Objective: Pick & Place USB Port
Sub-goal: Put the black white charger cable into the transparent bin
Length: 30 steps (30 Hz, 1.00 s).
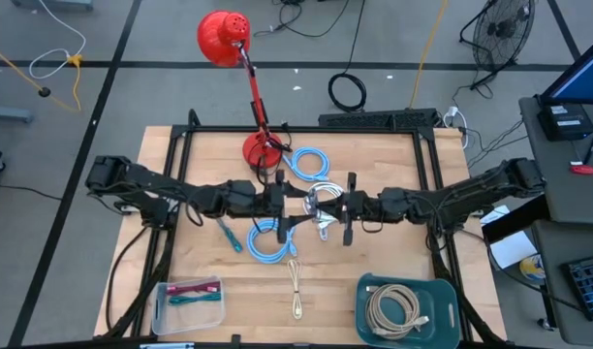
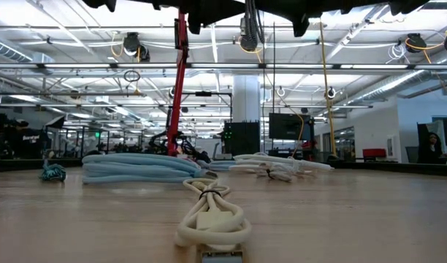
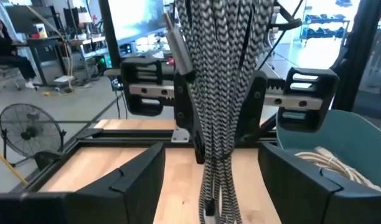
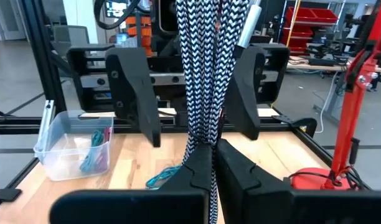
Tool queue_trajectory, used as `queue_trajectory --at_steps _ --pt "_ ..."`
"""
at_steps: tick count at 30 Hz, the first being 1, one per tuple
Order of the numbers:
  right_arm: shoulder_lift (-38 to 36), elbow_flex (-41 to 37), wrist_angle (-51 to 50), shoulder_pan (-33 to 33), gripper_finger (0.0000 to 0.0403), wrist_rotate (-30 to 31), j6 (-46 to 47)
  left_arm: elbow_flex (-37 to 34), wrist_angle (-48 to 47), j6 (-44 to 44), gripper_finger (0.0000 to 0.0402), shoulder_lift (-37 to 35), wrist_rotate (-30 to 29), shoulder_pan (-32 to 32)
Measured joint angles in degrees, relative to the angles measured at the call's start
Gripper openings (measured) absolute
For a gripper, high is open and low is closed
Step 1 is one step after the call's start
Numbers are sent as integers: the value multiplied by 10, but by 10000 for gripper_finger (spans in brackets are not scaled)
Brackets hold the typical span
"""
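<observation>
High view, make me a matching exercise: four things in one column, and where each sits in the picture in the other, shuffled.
1 red lamp
2 teal bin
3 clear container
4 braided cable

A lower left
B centre, clamped in the right gripper, hanging between the open left gripper fingers
C upper middle
D lower right

Pairs: 1-C, 2-D, 3-A, 4-B
</observation>
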Motion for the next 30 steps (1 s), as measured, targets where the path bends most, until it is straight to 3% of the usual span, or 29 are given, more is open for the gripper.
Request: queue_trajectory --at_steps 25,30 --pt "26 0 32 -1 0 -2 -2 0 23 -7 177 0 0 0" --pt "26 0 35 -1 0 -3 -6 0 20 -7 140 0 0 0"
